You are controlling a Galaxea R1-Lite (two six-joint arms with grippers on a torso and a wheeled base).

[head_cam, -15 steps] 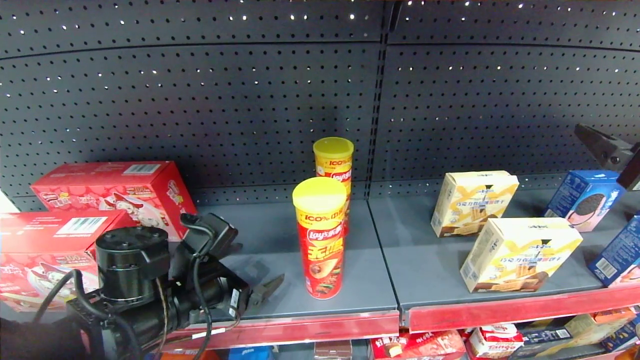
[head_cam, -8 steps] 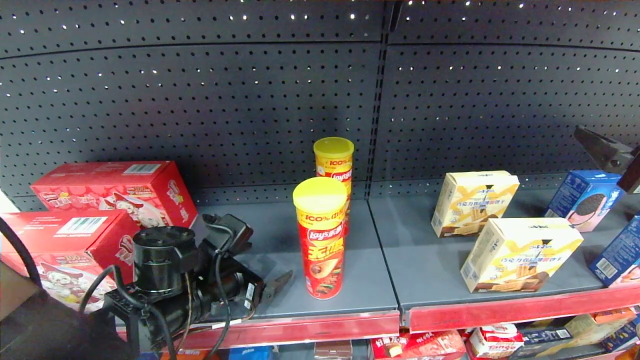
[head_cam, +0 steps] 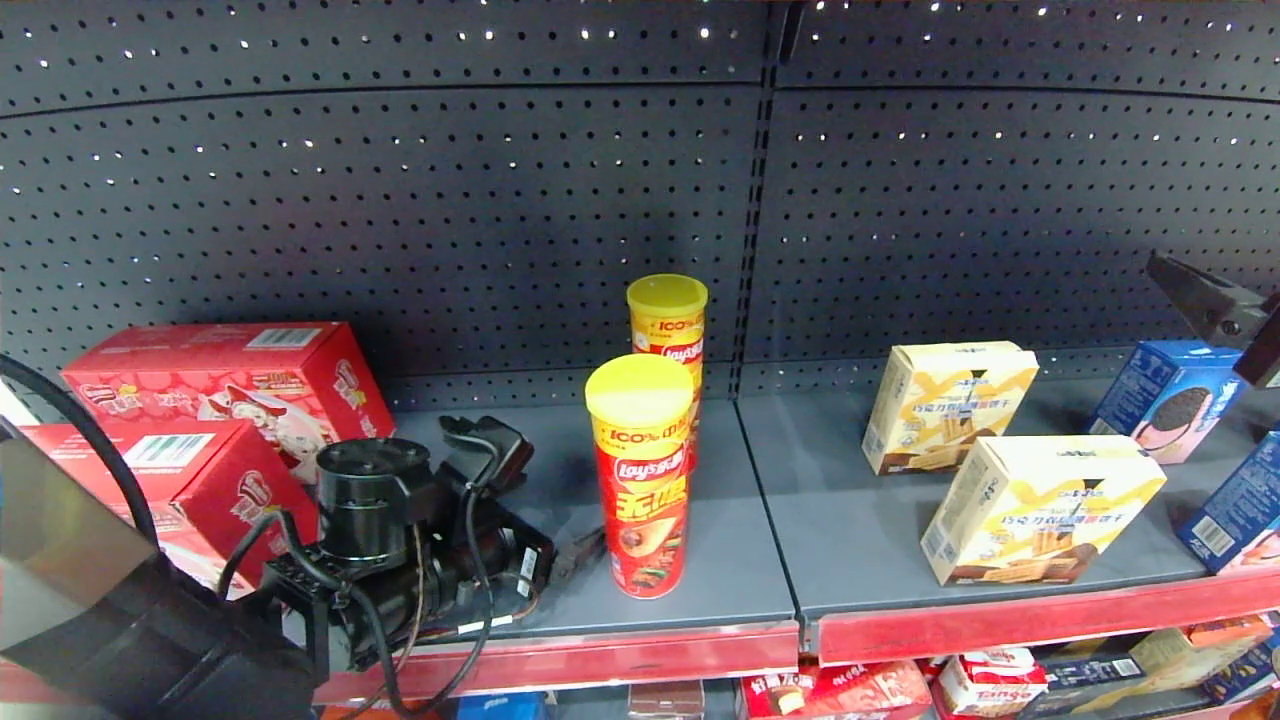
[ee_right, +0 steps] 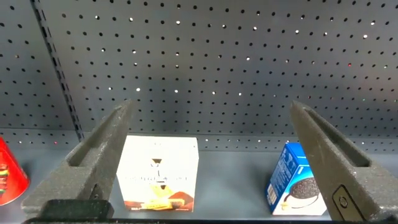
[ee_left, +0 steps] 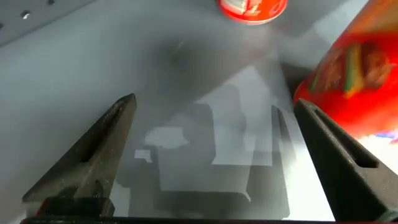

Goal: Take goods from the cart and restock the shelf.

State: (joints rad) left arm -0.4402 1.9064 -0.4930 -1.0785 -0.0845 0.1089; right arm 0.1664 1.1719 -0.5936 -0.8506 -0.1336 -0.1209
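Note:
Two red chip cans with yellow lids stand on the grey shelf (head_cam: 860, 530), the front can (head_cam: 641, 476) near the edge and the rear can (head_cam: 667, 322) behind it. My left gripper (head_cam: 585, 548) lies low over the shelf just left of the front can's base. In the left wrist view my left gripper (ee_left: 214, 102) is open with bare shelf between its fingers; the front can (ee_left: 354, 74) is beside one finger and the rear can (ee_left: 252, 7) farther off. My right gripper (head_cam: 1200, 295) hangs at the right edge, open (ee_right: 211, 106), facing a yellow box (ee_right: 160, 171) and a blue box (ee_right: 295, 177).
Red boxes (head_cam: 240, 380) sit one behind the other at the shelf's left end. Two yellow boxes (head_cam: 1040, 505) and blue boxes (head_cam: 1165, 395) stand on the right section. A pegboard wall backs the shelf. More packets (head_cam: 850, 690) fill the lower shelf.
My left arm has slid to the right along the shelf, bringing its gripper close to the front can's base. The right gripper and the goods have stayed put.

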